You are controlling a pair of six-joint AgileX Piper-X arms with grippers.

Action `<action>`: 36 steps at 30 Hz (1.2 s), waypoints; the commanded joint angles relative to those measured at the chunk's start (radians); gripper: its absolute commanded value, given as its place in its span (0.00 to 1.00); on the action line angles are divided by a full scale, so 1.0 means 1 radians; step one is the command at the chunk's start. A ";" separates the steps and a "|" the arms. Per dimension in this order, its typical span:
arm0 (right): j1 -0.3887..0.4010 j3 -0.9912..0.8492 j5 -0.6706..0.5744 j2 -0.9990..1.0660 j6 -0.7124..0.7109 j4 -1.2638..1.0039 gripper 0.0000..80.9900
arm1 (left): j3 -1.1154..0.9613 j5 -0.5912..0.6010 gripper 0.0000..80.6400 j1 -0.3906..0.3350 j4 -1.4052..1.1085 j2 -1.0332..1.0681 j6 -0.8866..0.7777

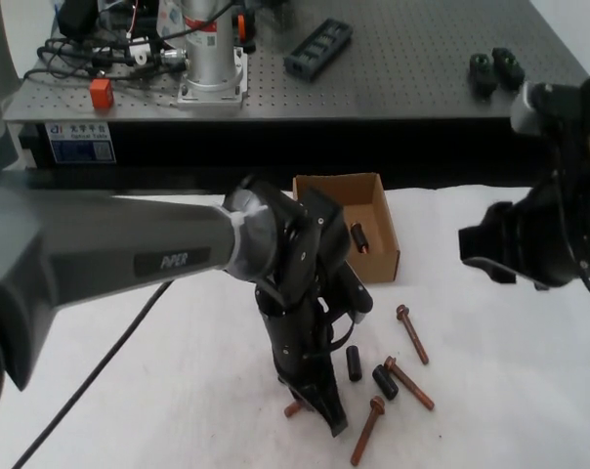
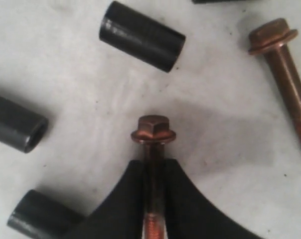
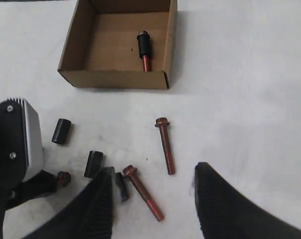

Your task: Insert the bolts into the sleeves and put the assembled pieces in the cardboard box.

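The left arm bends steeply down at the wrist, and the left gripper points at the white cloth. Its jaws are pinched narrowly on the shank of a copper-coloured hex-head bolt that lies among black cylindrical sleeves. The right gripper hangs above the cloth, jaws wide and holding nothing. One bolt-and-sleeve assembly lies inside the brown cardboard box.

Bright even light, soft faint shadows
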 commanded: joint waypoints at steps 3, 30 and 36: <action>0.003 0.000 -0.029 0.023 -0.067 0.105 0.44 | -0.020 0.011 0.01 0.003 0.026 -0.034 -0.094; 0.257 -0.455 0.019 0.805 -0.148 0.139 0.44 | 0.582 0.012 0.01 0.168 -0.309 -0.891 -0.379; 0.268 -0.485 0.022 0.875 -0.095 0.177 0.44 | 0.582 0.012 0.01 0.168 -0.309 -0.891 -0.379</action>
